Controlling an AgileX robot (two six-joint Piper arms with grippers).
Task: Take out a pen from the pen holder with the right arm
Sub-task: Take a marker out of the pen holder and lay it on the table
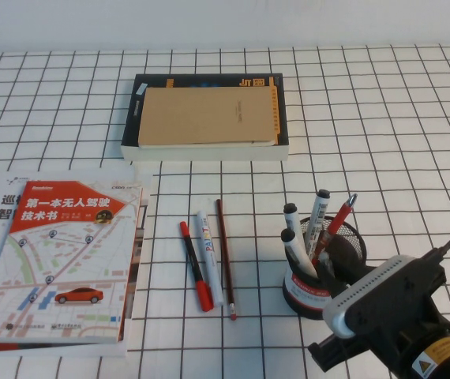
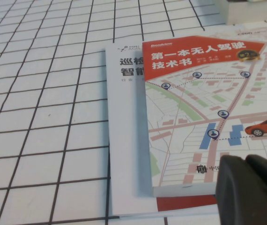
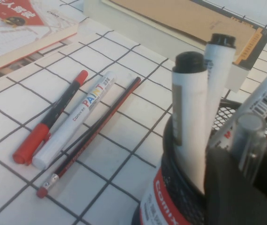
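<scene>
Reaching in: the right gripper sits at the black mesh pen holder, near right on the gridded table, close against a red-clipped pen standing among upright markers. Whether its jaws are parted or clamped on a pen cannot be told. At near left, the left gripper is on the near side of a map-covered book, jaws pressed together, holding nothing.

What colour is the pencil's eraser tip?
The eraser is red, clearest in the right wrist view.
</scene>
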